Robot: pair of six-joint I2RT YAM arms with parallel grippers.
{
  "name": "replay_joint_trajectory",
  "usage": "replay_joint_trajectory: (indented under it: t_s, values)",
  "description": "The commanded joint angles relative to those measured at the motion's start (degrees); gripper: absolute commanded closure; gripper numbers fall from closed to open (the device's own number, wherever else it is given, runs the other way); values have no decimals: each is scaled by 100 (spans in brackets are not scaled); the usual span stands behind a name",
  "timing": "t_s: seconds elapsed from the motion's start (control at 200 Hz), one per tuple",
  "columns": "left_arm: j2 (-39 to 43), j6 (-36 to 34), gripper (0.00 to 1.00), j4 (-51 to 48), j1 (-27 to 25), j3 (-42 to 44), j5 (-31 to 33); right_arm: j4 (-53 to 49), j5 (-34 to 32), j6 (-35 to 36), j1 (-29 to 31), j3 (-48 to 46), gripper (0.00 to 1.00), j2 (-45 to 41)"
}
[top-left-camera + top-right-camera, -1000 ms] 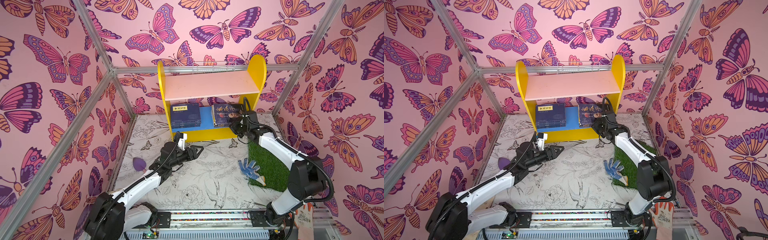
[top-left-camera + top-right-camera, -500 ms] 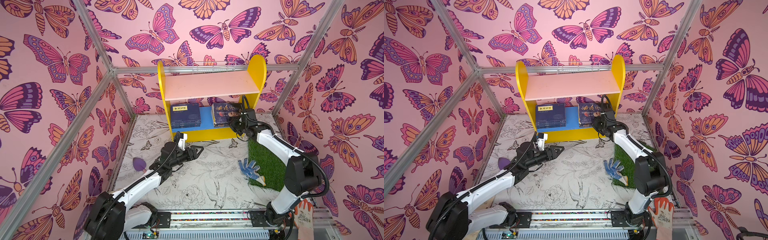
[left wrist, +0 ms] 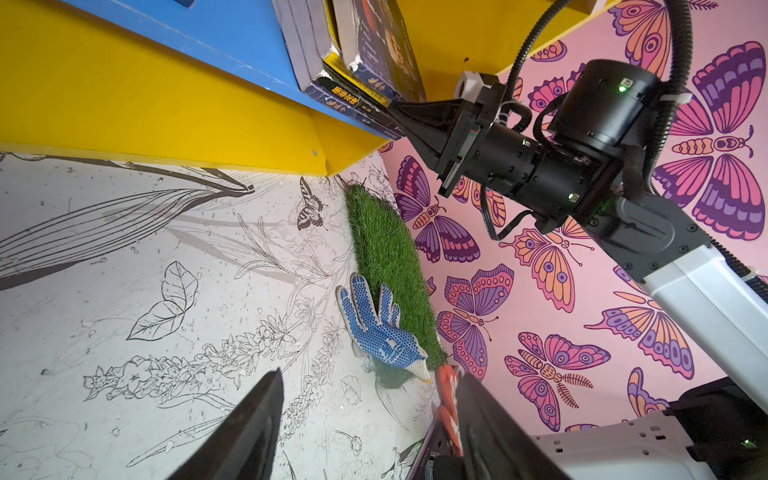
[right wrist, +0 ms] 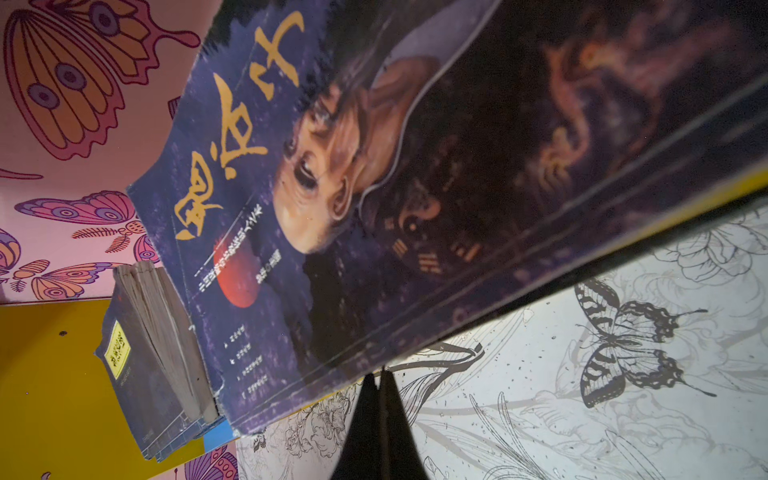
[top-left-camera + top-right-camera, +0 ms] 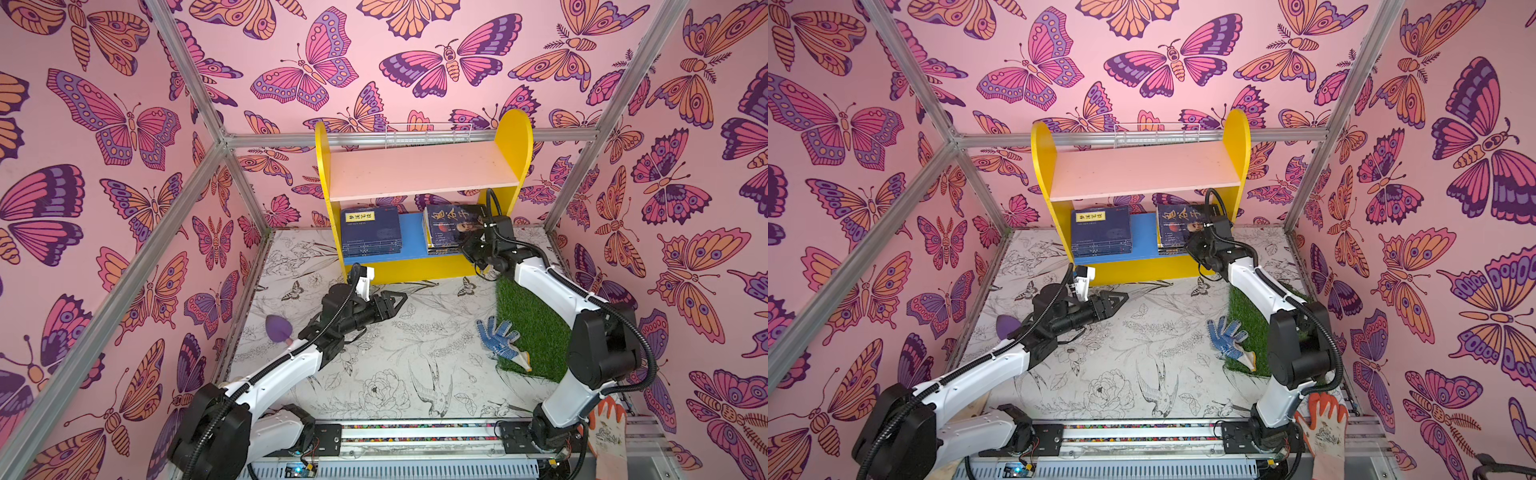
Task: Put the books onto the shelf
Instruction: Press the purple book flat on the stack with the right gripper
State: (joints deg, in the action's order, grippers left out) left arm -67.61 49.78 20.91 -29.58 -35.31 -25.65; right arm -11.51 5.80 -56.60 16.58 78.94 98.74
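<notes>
Shelf: the two-tier bookshelf [image 5: 513, 137] [image 5: 1235, 137] with yellow round-topped sides stands at the back wall, with a pale pink upper board [image 5: 419, 172] and a blue lower board [image 5: 412, 235].
On the lower board, my left: a navy stack [image 5: 370, 232] [image 5: 1100, 232] of thin paperbacks lies flat, covers up.
On the lower board, my right: a portrait stack [image 5: 446, 226] [image 5: 1177, 226] [image 4: 374, 187] of dark paperbacks lies flat, and its front corner juts past the board's edge.
Gap: bare blue board shows between the two stacks, so they sit apart.
Writing, navy cover: a yellow label [image 5: 360, 216] carries dark Chinese characters too small for me to read.
Writing, portrait cover: large gold characters, 鬼谷子, sit beside an old man's face and a red disc with fine print I cannot read; the spines in the left wrist view carry yellow characters.
My right gripper [image 5: 473, 249] [image 3: 392, 110] [image 4: 379, 378]: jaws pressed together with nothing between them, the tip touching the spine edge of the portrait stack at its front corner.
My left gripper [image 5: 397, 299] [image 5: 1119, 297] [image 3: 368, 376]: jaws spread and empty, hanging over the drawn floor in front of the shelf.
Wire basket [image 5: 428, 134]: white, behind the shelf top, its inside hidden from me.
Floor, my right: a blue dotted glove [image 5: 496, 336] lies partly on the grass mat [image 5: 536, 324].
</notes>
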Motion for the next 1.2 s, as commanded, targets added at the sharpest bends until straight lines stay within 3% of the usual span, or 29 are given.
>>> replay_joint_trajectory:
  t_s: [0.0, 1.197]
  values:
    - [-19, -65, 32, -53, 23, 70, 7, 186, 161, -48, -32, 118, 99, 112]
    - [86, -126, 32, -122, 29, 130, 0, 433, 517, -219, 184, 381, 99, 326]
